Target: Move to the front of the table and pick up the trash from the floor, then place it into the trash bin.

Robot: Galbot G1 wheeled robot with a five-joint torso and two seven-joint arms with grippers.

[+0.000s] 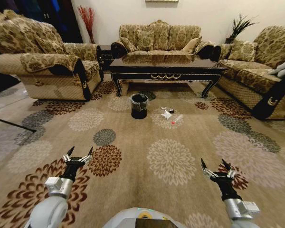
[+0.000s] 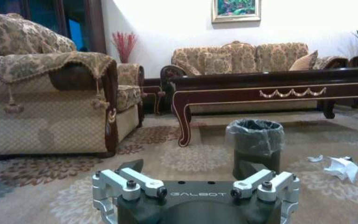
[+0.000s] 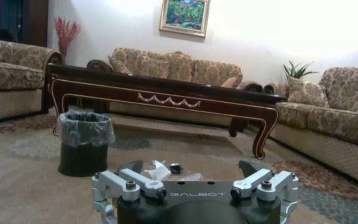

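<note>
My left gripper (image 1: 78, 153) has its fingers spread and holds nothing, well above the carpet (image 1: 133, 156). Ahead stands the trash bin (image 1: 139, 105), just before the table (image 1: 166, 70); to its right lies the trash (image 1: 167, 114), crumpled paper and a red-tipped piece, near the bin. My right gripper (image 1: 215, 166) is likewise spread and empty. I judge I should roll in straight and stop short of the litter.

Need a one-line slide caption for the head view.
Both grippers, left and right, open over carpet; trash beside the bin, before the table.
</note>
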